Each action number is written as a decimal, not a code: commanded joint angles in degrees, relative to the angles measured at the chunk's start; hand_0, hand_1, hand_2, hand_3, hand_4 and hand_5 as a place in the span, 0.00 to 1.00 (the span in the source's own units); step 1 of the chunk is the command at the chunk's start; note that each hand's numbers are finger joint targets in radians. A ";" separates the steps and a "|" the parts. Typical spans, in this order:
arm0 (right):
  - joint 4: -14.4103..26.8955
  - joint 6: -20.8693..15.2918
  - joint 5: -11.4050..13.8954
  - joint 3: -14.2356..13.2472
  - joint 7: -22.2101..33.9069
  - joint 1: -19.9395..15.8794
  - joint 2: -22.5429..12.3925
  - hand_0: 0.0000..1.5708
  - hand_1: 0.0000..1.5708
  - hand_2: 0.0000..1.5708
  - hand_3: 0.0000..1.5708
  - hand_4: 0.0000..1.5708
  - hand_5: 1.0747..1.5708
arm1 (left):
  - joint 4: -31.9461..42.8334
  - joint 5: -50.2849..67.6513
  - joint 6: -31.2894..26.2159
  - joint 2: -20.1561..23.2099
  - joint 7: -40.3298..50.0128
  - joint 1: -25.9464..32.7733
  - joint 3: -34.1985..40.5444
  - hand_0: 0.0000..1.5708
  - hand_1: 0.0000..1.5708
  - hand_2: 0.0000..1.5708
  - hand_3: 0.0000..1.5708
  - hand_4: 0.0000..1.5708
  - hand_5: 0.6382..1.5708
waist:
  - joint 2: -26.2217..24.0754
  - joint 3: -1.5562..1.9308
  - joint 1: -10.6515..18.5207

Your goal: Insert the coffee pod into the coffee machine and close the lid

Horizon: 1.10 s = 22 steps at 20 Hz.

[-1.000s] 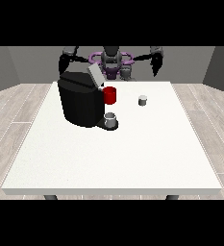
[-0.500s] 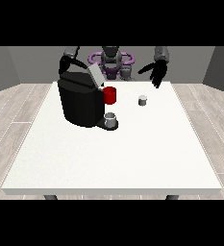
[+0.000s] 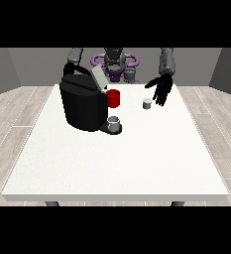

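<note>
No readable text, label or number, at least from this distance

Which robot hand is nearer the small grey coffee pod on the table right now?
The left, the robot hand at the view's right: it hangs open just beside the small grey coffee pod. The other hand is hidden behind the black coffee machine, far across from the pod.

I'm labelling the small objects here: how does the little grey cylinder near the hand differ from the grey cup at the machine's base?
The coffee pod is smaller and stands alone on the table, beside the hand at the view's right. The grey cup is larger and sits on the coffee machine base. Both are grey and upright.
</note>
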 commanded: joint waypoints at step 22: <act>11.12 4.86 -4.34 -1.93 -4.38 -5.99 -1.04 0.00 0.00 0.00 0.00 0.00 1.00 | 19.49 -25.42 11.87 -2.54 -1.81 -10.88 -7.13 0.56 0.56 0.64 0.52 0.18 1.00 | 3.18 0.03 -2.48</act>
